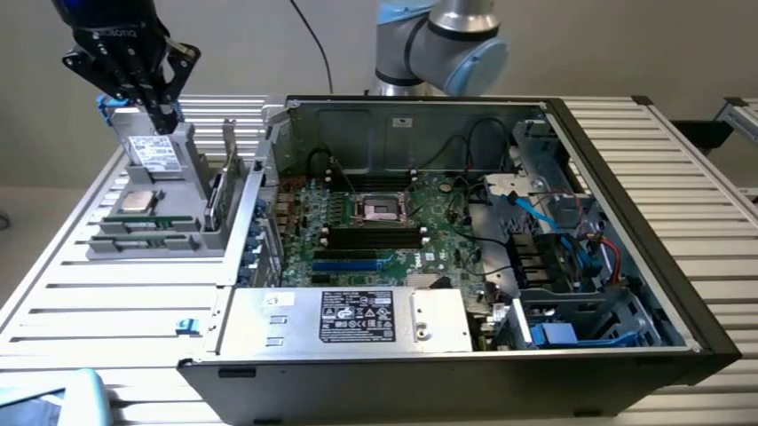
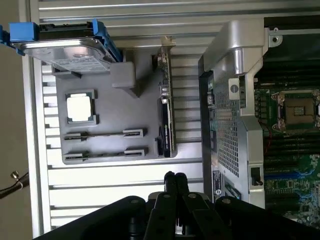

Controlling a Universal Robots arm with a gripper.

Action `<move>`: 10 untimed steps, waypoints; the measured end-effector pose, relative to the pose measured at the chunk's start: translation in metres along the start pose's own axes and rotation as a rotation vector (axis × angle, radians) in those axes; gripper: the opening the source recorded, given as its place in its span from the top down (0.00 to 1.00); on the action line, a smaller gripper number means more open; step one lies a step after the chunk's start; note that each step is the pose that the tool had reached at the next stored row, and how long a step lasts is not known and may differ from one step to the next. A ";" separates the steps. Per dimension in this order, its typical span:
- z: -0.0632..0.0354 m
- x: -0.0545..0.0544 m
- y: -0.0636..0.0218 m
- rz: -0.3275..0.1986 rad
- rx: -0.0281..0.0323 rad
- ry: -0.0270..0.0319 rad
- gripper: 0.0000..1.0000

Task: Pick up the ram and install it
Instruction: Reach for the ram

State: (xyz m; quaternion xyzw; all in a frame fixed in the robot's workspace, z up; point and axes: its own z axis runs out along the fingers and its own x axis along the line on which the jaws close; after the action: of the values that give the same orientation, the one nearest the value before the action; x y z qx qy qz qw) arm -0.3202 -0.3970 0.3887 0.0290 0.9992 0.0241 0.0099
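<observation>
The ram [image 1: 147,220] shows as a narrow green strip standing on edge in a slot of the grey holder tray [image 1: 119,248] at the exterior view's left. In the wrist view the tray's two long slots [image 2: 102,134] hold thin dark strips. My black gripper [image 1: 161,117] hangs above the tray's far end, over the grey hard drive [image 1: 154,153] with blue tabs. Its fingers [image 2: 170,182] are pressed together with nothing between them. The open computer case [image 1: 616,177] shows the green motherboard with black memory slots [image 1: 373,236].
A square silver processor [image 2: 80,107] lies in the tray beside the slots. An expansion card [image 2: 165,112] stands upright along the tray's edge nearest the case. The case's metal wall [image 2: 227,100] rises close by. Cables and a drive cage [image 1: 556,231] crowd the case's right.
</observation>
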 end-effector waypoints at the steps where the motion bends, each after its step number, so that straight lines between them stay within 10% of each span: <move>1: 0.0004 0.005 -0.0003 0.000 0.0000 0.0001 0.89; 10: 0.0052 0.046 -0.0011 0.000 0.0001 0.0006 0.89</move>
State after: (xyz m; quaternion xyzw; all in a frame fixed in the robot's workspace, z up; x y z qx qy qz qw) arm -0.3658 -0.3952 0.3826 0.0290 0.9992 0.0240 0.0096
